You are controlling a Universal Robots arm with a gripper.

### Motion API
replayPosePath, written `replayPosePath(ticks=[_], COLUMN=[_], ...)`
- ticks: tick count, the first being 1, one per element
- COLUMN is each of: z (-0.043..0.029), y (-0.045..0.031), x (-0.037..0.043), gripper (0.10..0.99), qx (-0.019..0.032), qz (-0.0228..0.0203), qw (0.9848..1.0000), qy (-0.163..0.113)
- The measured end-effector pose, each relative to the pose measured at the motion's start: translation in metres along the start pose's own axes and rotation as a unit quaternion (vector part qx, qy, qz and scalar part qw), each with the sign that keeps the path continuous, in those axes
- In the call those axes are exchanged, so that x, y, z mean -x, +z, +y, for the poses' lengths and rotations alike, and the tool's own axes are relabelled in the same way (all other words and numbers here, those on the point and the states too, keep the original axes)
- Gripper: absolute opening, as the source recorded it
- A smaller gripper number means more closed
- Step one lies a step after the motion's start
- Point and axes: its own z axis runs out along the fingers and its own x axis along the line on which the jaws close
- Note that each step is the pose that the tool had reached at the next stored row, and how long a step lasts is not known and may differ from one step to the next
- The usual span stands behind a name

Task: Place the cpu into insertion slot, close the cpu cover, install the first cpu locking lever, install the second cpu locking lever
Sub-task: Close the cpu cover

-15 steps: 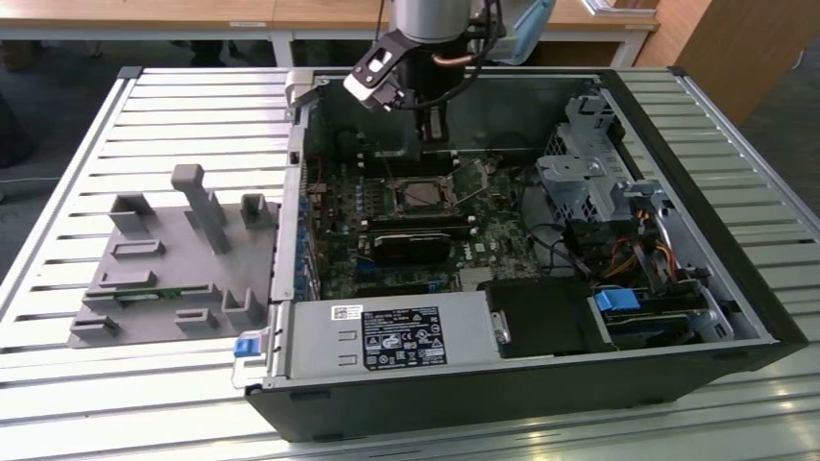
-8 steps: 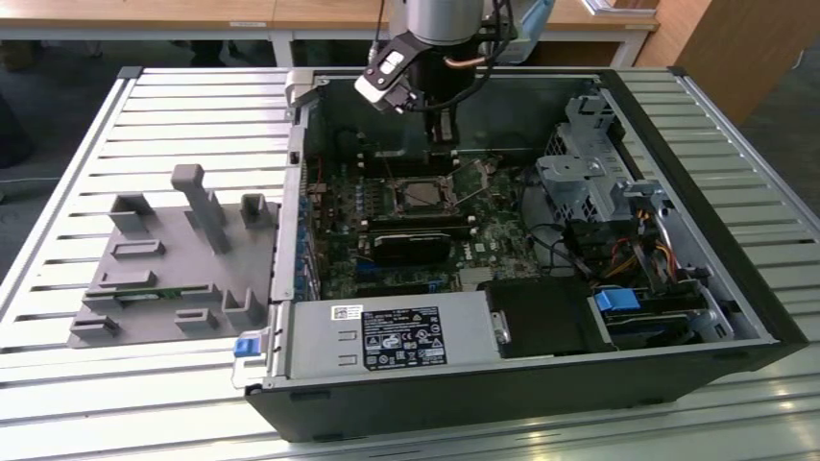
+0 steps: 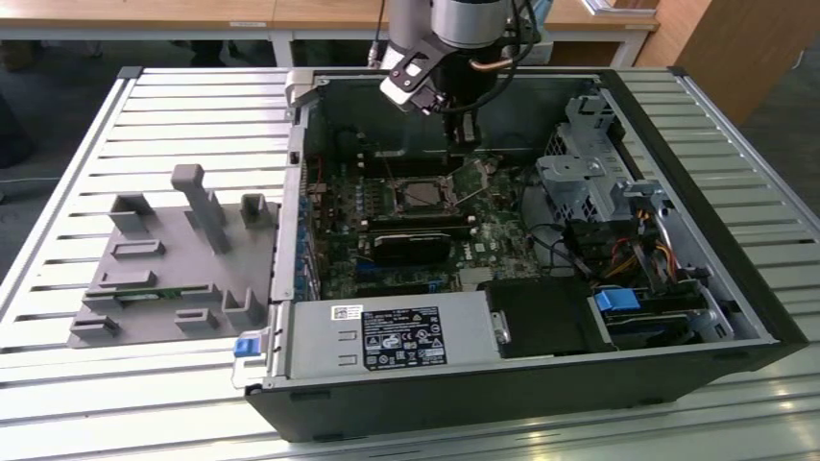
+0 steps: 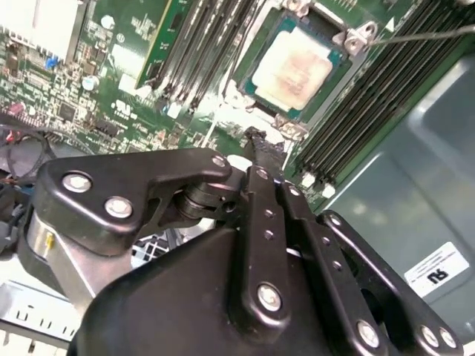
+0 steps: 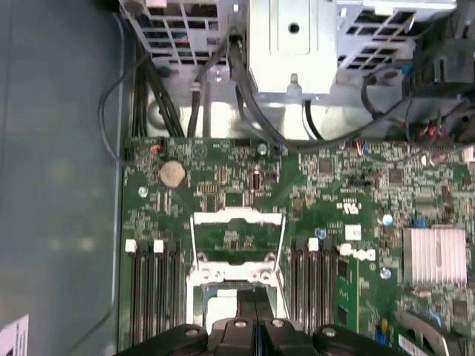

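Second wrist view, gripper (image 4: pixel 257 138) closed on nothing, near cpu (image 4: pixel 294 67) seated in insertion slot (image 4: pixel 327 86)

We see the gripper (image 3: pixel 463 134) hanging inside the open computer case (image 3: pixel 513 399), over the green board (image 3: pixel 506 245) just beyond the insertion slot (image 3: pixel 423 195). A grey fixture (image 3: pixel 167 259) lies outside, toward the exterior view's left.

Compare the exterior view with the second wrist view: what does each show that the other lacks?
Exterior view: the whole open case, the grey tray on the exterior view's left, and the power supply. Second wrist view: the cpu, tan face up, seen close. Both: the claw, the slot and the green board.
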Motion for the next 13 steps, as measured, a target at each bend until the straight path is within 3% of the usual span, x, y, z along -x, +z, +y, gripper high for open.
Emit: replayPosePath(ticks=[8, 13], z=[0.0116, 0.0235], y=[0.0083, 0.0103], x=[-0.0046, -0.0061], gripper=[0.106, 0.106], qx=[-0.002, -0.0022], qz=[0.0003, 0.0002], qw=[1.0, 1.0], qy=[-0.002, -0.002])
